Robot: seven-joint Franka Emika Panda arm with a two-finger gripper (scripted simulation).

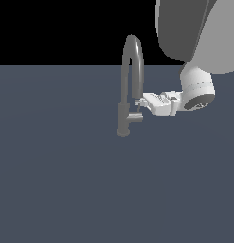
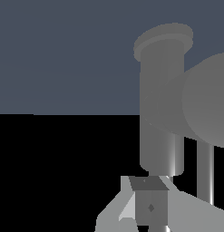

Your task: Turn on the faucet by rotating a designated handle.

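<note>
The faucet (image 1: pixel 124 102) stands mid-tabletop (image 1: pixel 66 180); its handle (image 1: pixel 136 115) stands toward 3 o'clock. The gripper (image 1: pixel 139 105) sits right at it, spread unclear. Push steadily sideways on the lever tip, sweeping around the body, clear of the spout.

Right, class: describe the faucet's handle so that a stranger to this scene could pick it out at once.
Find the tall grey faucet with its arched spout, standing on the dark floor. Low on its upright body, a short thick stub juts toward the exterior view's right, and from it rises a thin lever: the handle, just below the white claw. Unlike the spout, it is small, straight and upright.
</note>
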